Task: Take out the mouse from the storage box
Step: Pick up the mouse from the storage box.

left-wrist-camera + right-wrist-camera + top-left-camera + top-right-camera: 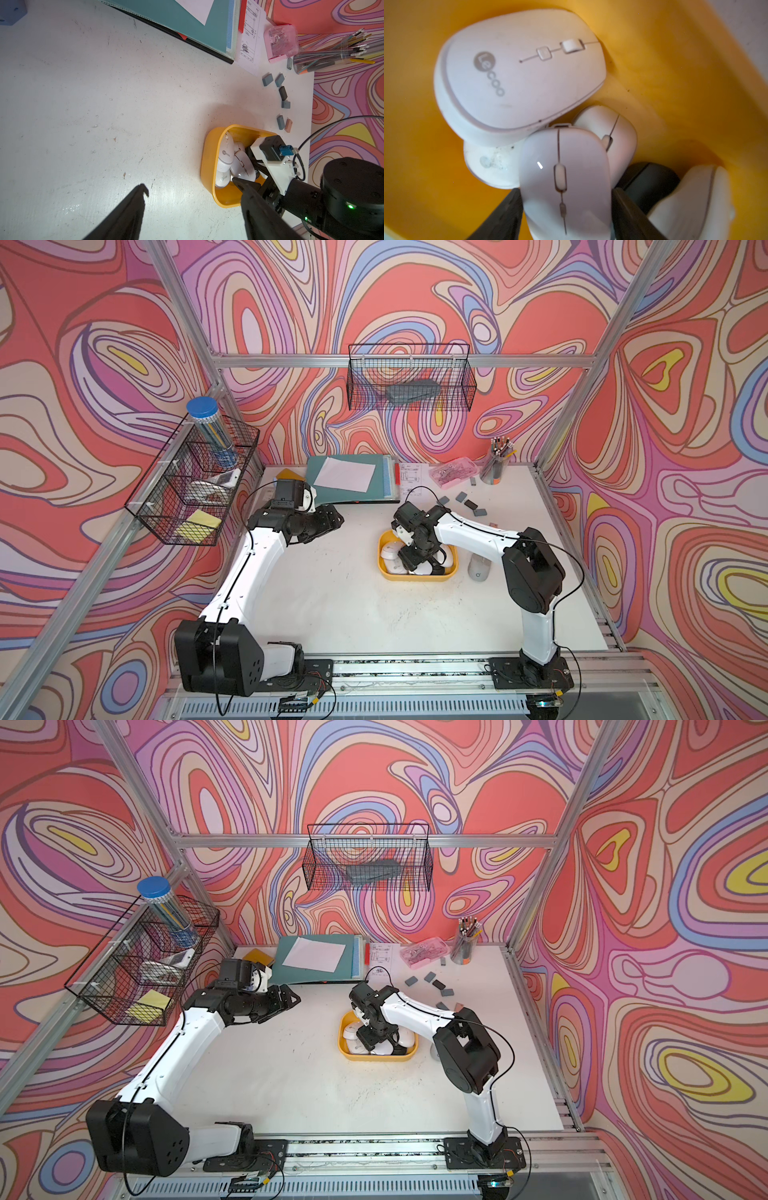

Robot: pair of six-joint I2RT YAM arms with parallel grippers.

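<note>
Inside the storage box [415, 577], a glossy white mouse [577, 158] lies partly over other white mice [517, 72], and the right pincer [566, 191] grips it by both flanks. That yellow box sits on the white surface [332, 605], with a grey mouse [478, 567] just beside it. Well apart, the left pincer [189, 184] hangs above the surface, fingers spread and holding nothing.
</note>
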